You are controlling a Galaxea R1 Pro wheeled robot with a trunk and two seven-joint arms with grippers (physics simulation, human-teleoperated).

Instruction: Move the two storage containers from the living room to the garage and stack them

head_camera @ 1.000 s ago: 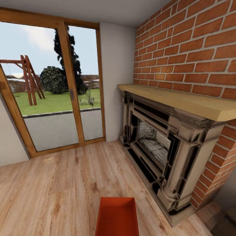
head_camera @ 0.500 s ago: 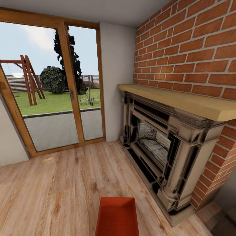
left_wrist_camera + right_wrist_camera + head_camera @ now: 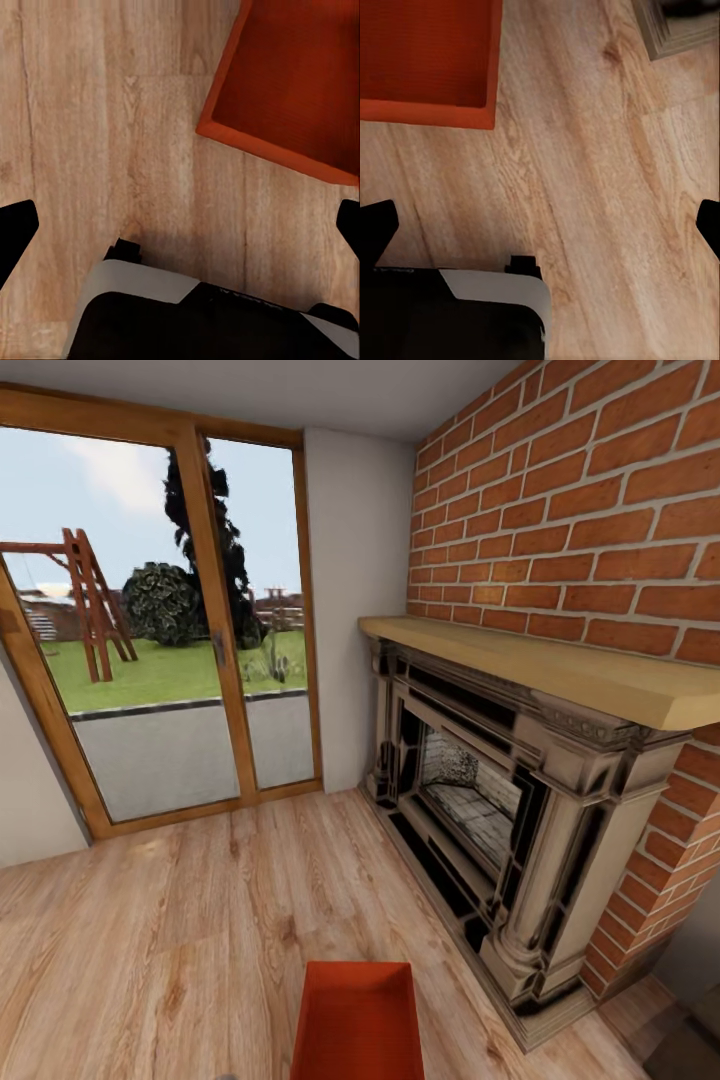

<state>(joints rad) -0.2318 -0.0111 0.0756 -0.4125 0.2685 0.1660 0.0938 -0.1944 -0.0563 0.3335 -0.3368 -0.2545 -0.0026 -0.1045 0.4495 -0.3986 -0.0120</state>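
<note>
1. We've got one bin point(image 3: 357, 1022) at the bottom centre of the head view, sitting on the wood floor point(image 3: 180, 940), open side up, cut off by the lower frame edge.
2. Fireplace point(image 3: 490, 830) is to the right of it, with a pale mantel point(image 3: 560, 665) against the brick wall point(image 3: 580, 500). The glass doors point(image 3: 150, 630) take up the upper left, with lawn and a wooden swing frame outside.
3. Left gripper point(image 3: 180, 225): we're looking straight down at the planks. The fingers point(image 3: 15, 232) are dark tips at opposite side edges of the frame, so spread wide, nothing between them but bare floor. The bin point(image 3: 292, 82) fills the upper right corner, clear of the fingers.
4. Right gripper point(image 3: 540, 225): same deal, pointing down at the floor, fingers point(image 3: 376, 229) wide apart at the frame sides, holding nothing. The bin point(image 3: 427, 60) is in the upper left corner, and a bit of the fireplace base point(image 3: 675, 30) shows in the upper right.
5. The robot's base, white and black, shows along the bottom of both wrist views.
6. No writing or labels we can read anywhere.
</note>
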